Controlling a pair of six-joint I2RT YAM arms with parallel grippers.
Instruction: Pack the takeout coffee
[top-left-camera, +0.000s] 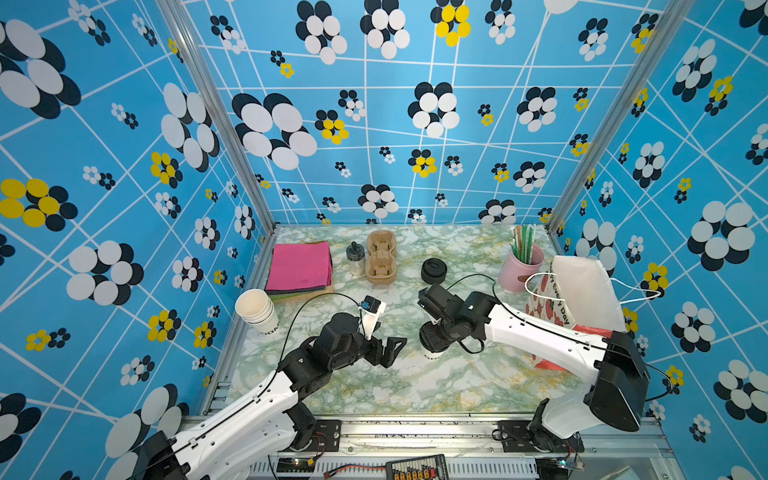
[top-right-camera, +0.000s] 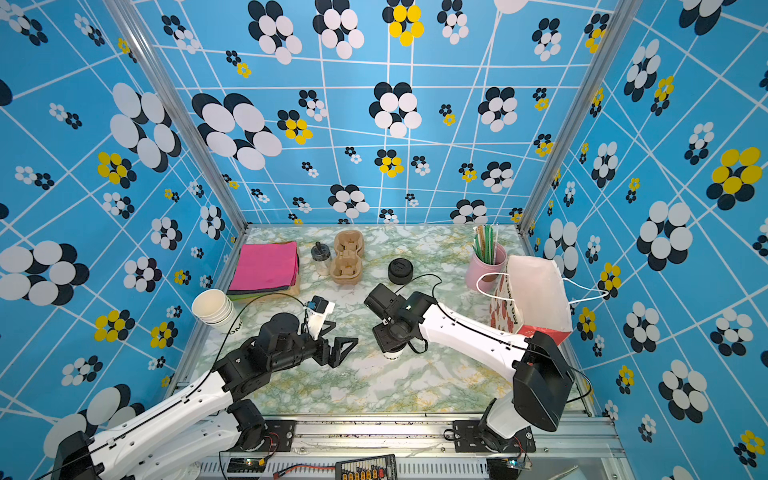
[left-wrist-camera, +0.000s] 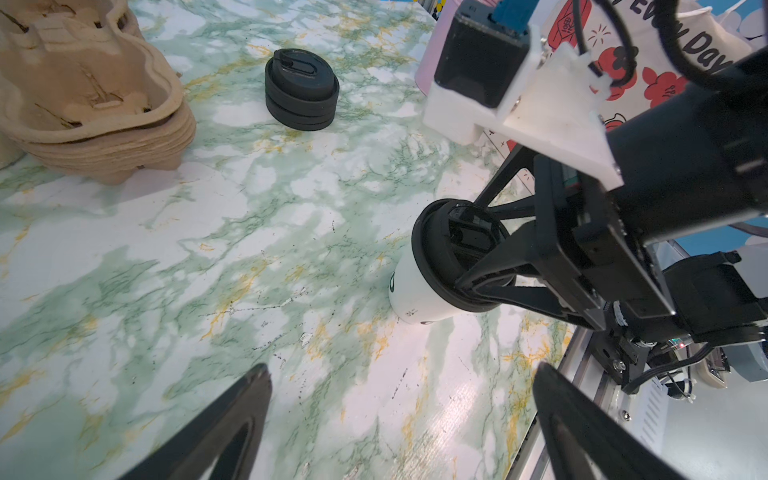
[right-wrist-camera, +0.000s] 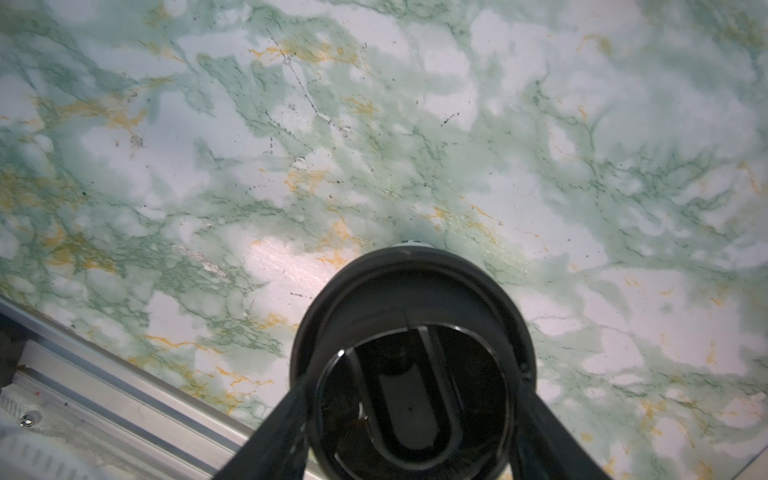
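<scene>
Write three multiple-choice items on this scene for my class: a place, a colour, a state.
1. Where on the table does the takeout coffee stand? A back left corner B middle, towards the front C back right corner
2. What colour tops the napkin stack? A pink B white C green
3. How is the left tool? A open, empty B shut on the coffee C shut on a napkin
Key: B, the right tool grips it there; A, the top sheet is pink; A, its fingers stand wide apart.
</scene>
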